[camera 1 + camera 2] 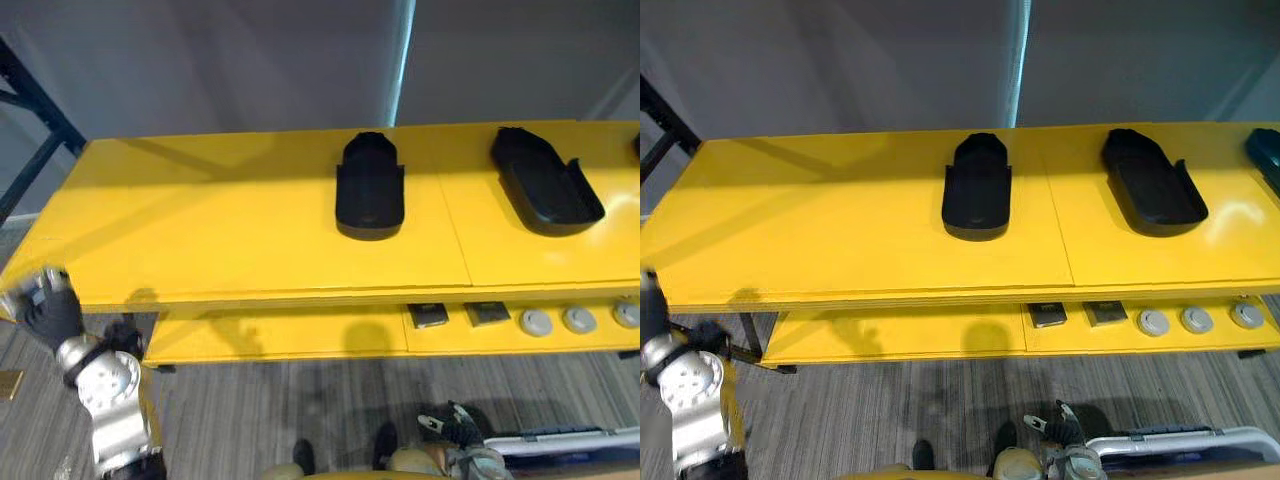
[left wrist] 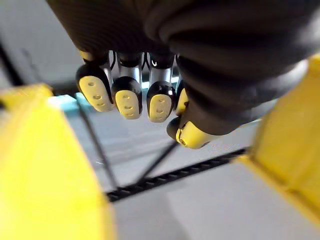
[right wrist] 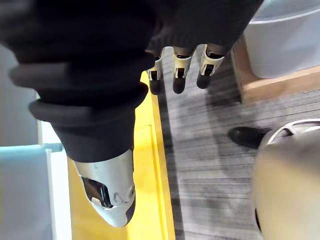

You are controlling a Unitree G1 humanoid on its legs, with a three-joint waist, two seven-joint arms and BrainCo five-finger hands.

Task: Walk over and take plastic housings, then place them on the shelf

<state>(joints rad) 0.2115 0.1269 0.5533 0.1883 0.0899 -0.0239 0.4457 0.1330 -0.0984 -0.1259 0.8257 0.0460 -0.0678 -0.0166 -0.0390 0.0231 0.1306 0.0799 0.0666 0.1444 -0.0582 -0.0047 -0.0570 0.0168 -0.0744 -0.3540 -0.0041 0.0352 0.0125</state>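
Two black plastic housings lie on the yellow shelf top (image 1: 200, 220): one in the middle (image 1: 370, 187), another further right (image 1: 545, 182). The edge of a third dark housing (image 1: 1266, 155) shows at the far right. My left hand (image 1: 45, 308) is raised at the lower left, in front of the shelf's front edge and well left of the housings. In the left wrist view its fingers (image 2: 127, 97) are relaxed and hold nothing. My right hand's fingers (image 3: 180, 70) point down over the floor beside a yellow edge, straight and empty.
A lower yellow shelf (image 1: 280, 335) carries two dark square parts (image 1: 430, 316) and three grey round parts (image 1: 579, 319). A dark metal rack frame (image 1: 35, 105) stands at the left. A white bin (image 3: 285, 40) on a wooden base sits on the floor at the right.
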